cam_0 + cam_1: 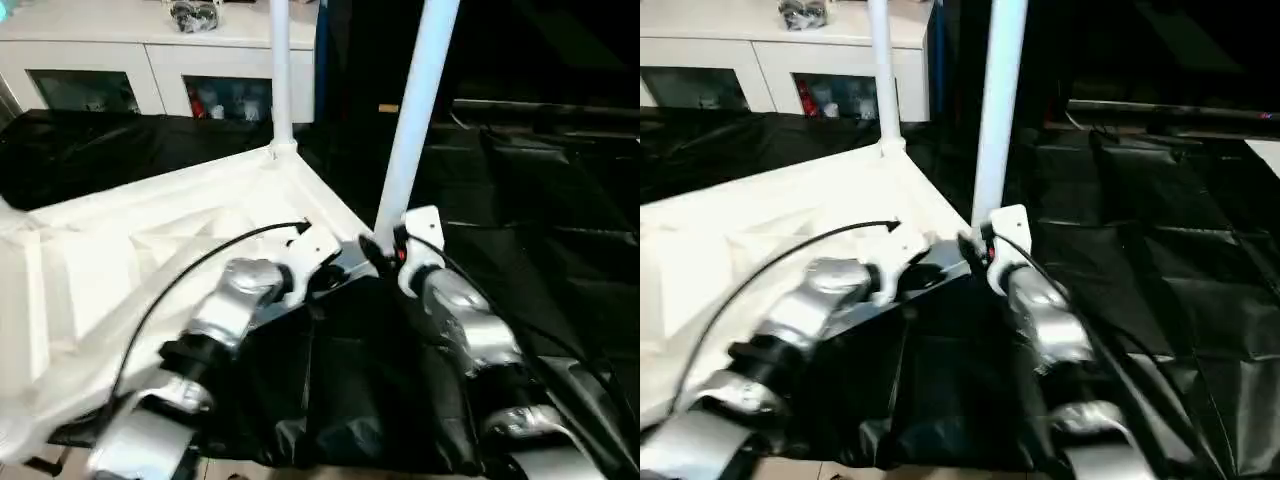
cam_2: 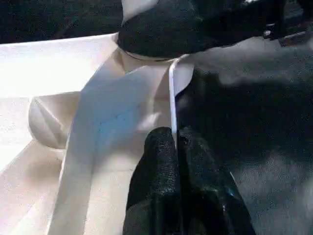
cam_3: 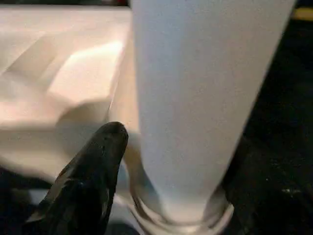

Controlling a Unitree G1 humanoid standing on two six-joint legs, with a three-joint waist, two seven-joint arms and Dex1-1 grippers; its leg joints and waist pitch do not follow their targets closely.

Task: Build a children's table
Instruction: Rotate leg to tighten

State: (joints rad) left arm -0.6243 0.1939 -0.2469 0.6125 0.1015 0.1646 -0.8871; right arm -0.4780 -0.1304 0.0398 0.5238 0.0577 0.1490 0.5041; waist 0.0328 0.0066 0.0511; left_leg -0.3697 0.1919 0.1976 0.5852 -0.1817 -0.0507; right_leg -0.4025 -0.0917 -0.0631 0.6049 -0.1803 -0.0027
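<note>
The white tabletop (image 1: 150, 250) lies underside up on the black-covered work table (image 1: 540, 210). One white leg (image 1: 281, 70) stands upright in the far corner socket. A second leg (image 1: 415, 120) stands in the near corner socket (image 3: 181, 220), leaning slightly. My right gripper (image 1: 385, 252) is around the base of this leg. One black finger (image 3: 105, 152) sits just beside the tube with a small gap, so the gripper is open. My left gripper (image 2: 176, 139) is shut on the thin rim of the tabletop (image 2: 172, 98) close to that same corner.
A white cabinet (image 1: 150, 60) with glass doors stands behind the work table, with a dark object (image 1: 195, 14) on top. Black cables (image 1: 190, 270) run along both forearms. The black cover hangs in folds at the near edge (image 1: 350, 420).
</note>
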